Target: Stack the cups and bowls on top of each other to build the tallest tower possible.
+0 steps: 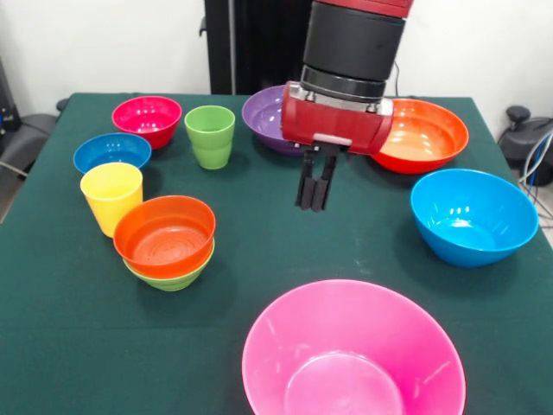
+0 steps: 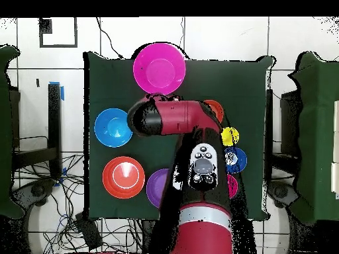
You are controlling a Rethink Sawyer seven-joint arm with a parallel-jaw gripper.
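gripper: the gripper (image 1: 314,186) hung over mid-worktop, fingers pressed together, holding nothing
tower: glossy orange-red small bowl (image 1: 165,232) sat nested in light-green small bowl (image 1: 171,278), near left edge of green-clothed worktop (image 1: 285,251)
step: judged between picks, tower barely begun
next: likely open, descend on yellow plastic tumbler (image 1: 111,196) just beside tower
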